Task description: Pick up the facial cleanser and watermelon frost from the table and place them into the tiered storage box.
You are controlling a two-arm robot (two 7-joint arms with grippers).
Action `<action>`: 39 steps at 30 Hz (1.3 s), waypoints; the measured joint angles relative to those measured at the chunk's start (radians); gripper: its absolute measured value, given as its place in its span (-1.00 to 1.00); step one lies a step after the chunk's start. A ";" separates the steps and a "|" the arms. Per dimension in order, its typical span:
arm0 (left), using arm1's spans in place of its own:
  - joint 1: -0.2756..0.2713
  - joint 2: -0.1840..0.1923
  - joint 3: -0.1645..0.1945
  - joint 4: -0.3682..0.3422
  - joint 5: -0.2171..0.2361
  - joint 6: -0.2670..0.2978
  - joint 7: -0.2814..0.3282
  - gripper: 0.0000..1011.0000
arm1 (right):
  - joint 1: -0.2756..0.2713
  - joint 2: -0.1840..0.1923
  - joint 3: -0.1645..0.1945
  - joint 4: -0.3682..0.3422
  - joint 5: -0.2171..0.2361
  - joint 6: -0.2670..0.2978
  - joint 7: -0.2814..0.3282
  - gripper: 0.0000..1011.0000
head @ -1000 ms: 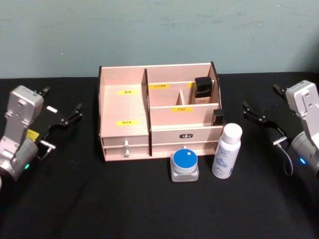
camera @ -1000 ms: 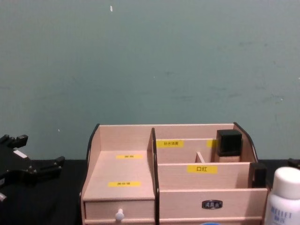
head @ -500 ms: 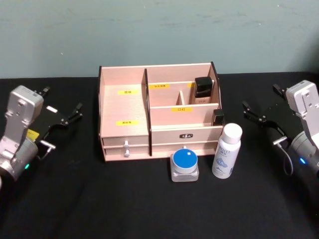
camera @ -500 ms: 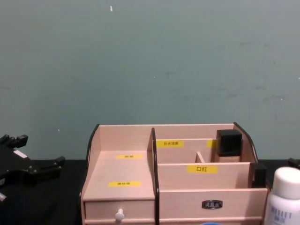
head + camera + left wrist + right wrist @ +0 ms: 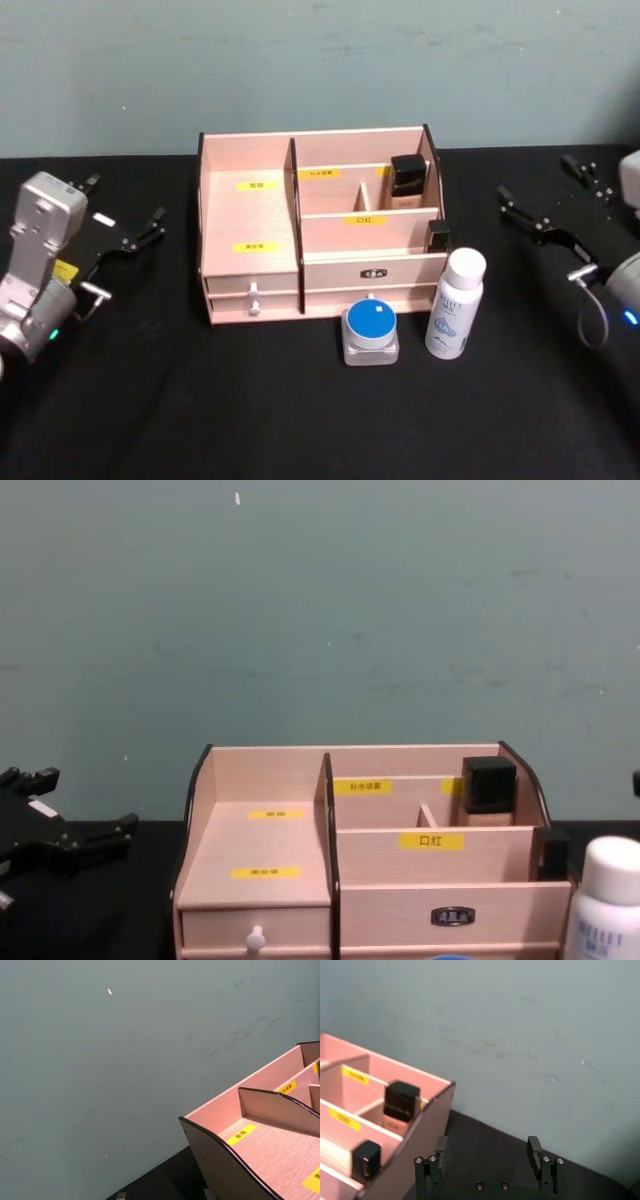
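Your right gripper (image 5: 535, 178) hangs open and empty over the right side of the black table (image 5: 300, 420); your left gripper (image 5: 127, 200) hangs open and empty on the left.
The white bottle (image 5: 455, 305) stands just in front of the wooden storage box (image 5: 265, 215), at its near right corner. The blue-lidded jar (image 5: 371, 332) sits just left of the bottle, before the wide drawer (image 5: 375, 272).
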 joint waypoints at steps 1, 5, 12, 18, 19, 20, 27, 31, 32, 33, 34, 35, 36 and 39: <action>0.000 0.000 0.000 0.000 0.000 0.000 0.000 0.98 | -0.020 0.010 0.014 -0.031 0.010 0.000 0.006 0.98; 0.000 0.000 0.000 0.000 0.000 0.000 0.000 0.98 | -0.070 0.036 0.048 -0.109 0.032 0.006 0.016 0.98; 0.000 0.000 0.000 0.000 0.000 0.000 0.000 0.98 | -0.177 0.093 0.120 -0.251 0.089 0.047 0.047 0.98; 0.000 0.000 0.000 0.000 0.000 0.000 0.000 0.98 | -0.284 0.139 0.198 -0.359 0.155 0.063 0.088 0.98; 0.000 0.000 0.000 0.000 0.000 0.000 0.000 0.98 | -0.300 0.143 0.207 -0.371 0.162 0.063 0.094 0.98; 0.000 0.000 0.000 0.000 0.000 0.000 0.000 0.98 | -0.313 0.148 0.216 -0.382 0.171 0.064 0.101 0.98; 0.000 0.000 0.000 0.000 0.000 0.000 0.000 0.98 | -0.428 0.176 0.272 -0.469 0.233 0.084 0.160 0.98; 0.000 0.000 0.000 0.000 0.000 0.000 0.000 0.98 | -0.461 0.179 0.275 -0.485 0.243 0.106 0.179 0.98; 0.000 0.000 0.000 0.000 0.000 0.000 0.000 0.98 | -0.465 0.179 0.275 -0.486 0.244 0.110 0.182 0.98; 0.000 0.000 0.000 0.000 0.000 0.000 0.000 0.98 | -0.470 0.179 0.275 -0.487 0.245 0.117 0.187 0.98; 0.000 0.000 0.000 0.000 0.000 0.000 0.000 0.98 | -0.472 0.179 0.274 -0.487 0.245 0.121 0.190 0.98; 0.000 0.000 0.000 0.000 0.000 0.000 0.000 0.98 | -0.474 0.178 0.273 -0.487 0.245 0.125 0.192 0.98; 0.000 0.000 0.000 0.000 0.000 0.000 0.000 0.98 | -0.475 0.178 0.272 -0.487 0.245 0.129 0.194 0.98; 0.000 0.000 0.000 0.000 0.000 0.000 0.000 0.98 | -0.475 0.173 0.263 -0.477 0.243 0.150 0.203 0.98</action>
